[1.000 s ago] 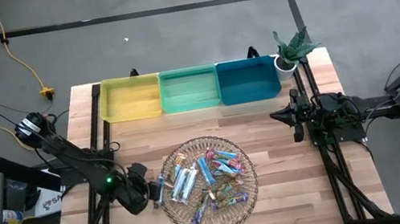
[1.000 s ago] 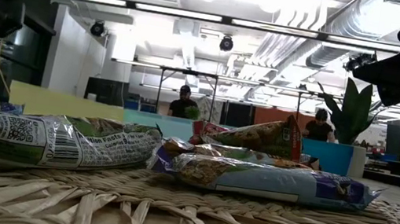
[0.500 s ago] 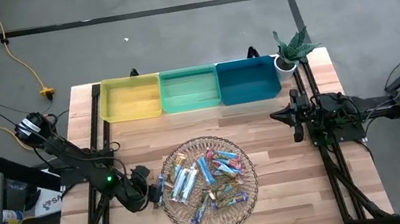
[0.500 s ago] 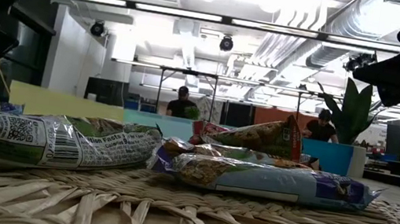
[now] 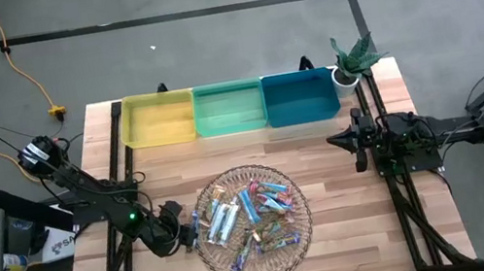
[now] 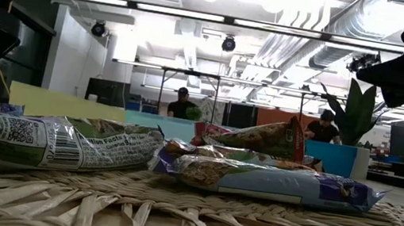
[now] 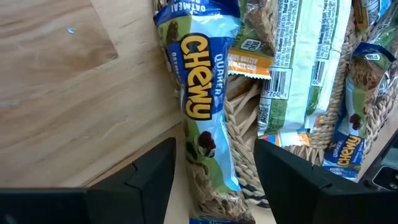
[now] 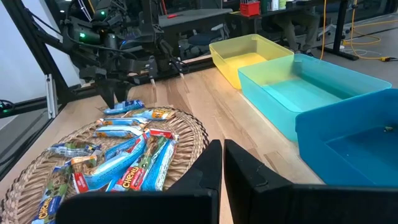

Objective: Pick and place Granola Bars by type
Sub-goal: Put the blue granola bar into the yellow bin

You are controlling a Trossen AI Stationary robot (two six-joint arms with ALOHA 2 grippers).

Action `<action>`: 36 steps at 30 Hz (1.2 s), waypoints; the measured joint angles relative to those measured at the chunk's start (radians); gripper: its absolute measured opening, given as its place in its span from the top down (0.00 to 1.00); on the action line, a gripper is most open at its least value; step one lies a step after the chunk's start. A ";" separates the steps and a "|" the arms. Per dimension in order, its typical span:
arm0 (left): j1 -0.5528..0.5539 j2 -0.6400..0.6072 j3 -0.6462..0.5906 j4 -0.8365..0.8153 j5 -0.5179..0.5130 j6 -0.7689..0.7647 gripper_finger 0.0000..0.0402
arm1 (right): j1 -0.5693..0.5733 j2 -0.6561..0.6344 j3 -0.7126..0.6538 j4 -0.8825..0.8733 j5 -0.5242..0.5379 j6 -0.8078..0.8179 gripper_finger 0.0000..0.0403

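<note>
Several granola bars (image 5: 253,214) in shiny wrappers lie heaped in a round wicker tray (image 5: 244,169) at the table's middle near side. One blue-white Chewy bar (image 7: 202,118) lies across the tray's left rim. My left gripper (image 5: 185,232) stands over it, tipped downward and open. Its two fingers (image 7: 152,174) flank the bar's near end with a little room on each side. My right gripper (image 5: 332,140) waits shut at the table's right side, clear of everything.
Along the far edge stand a yellow bin (image 5: 159,120), a green bin (image 5: 229,108) and a blue bin (image 5: 300,96), with a potted plant (image 5: 353,63) at their right. Bare wood lies between the tray and the bins. People sit in the room beyond.
My left gripper has tipped further down and sunk a little over the bar at the tray's left rim, keeping its fingers the same distance apart. The bars have not moved.
</note>
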 joint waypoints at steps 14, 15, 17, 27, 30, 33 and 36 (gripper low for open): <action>0.000 0.005 0.000 -0.016 -0.021 -0.023 0.47 | 0.000 0.000 0.000 0.000 0.000 0.000 1.00; 0.000 0.012 0.000 -0.016 -0.020 -0.024 0.47 | 0.000 0.000 0.000 0.000 0.000 0.000 1.00; 0.000 0.026 0.002 -0.015 -0.020 -0.032 0.47 | 0.000 0.000 0.000 0.000 0.000 0.000 1.00; 0.000 0.062 0.003 0.003 -0.019 -0.068 0.47 | 0.000 0.000 0.000 0.000 0.000 0.000 1.00; 0.000 0.063 0.003 0.002 -0.016 -0.065 0.52 | 0.000 0.000 0.000 0.000 0.000 0.000 1.00; 0.000 0.063 0.002 0.000 -0.014 -0.060 0.60 | 0.000 0.000 0.000 0.000 0.000 0.000 1.00; 0.000 0.064 0.002 0.000 -0.012 -0.060 0.68 | 0.000 0.000 0.000 0.000 0.000 0.000 1.00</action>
